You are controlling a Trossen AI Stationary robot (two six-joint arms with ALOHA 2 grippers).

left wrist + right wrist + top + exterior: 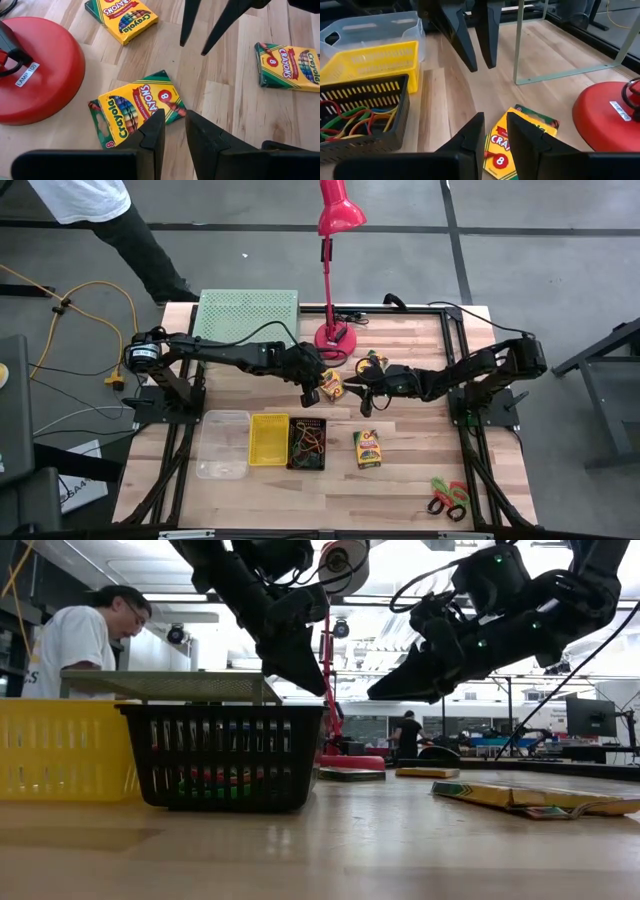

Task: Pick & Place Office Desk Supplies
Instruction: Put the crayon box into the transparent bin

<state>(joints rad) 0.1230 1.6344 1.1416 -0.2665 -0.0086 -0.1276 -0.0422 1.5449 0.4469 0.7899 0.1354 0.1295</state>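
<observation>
Bins sit in a row nearer the table's front edge than the lamp base (331, 338): clear bin (222, 444) and yellow bin (268, 439) hold nothing visible, black mesh bin (307, 442) holds coloured loops (345, 119). A crayon box lies between bins and scissors (448, 498). "Crayola" boxes: one (137, 107) just beside the lamp base, below the left gripper (174, 131) and right gripper (495, 134), both slightly parted, empty; another (368, 449) beside the mesh bin; a third (121, 16). The base reads "LAMP 1(2)".

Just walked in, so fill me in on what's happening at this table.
Both arms hover over the middle of the table by the red lamp base. The left gripper and right gripper both hang open and empty above one crayon box. Two more crayon boxes, the bins and the scissors lie untouched.
</observation>
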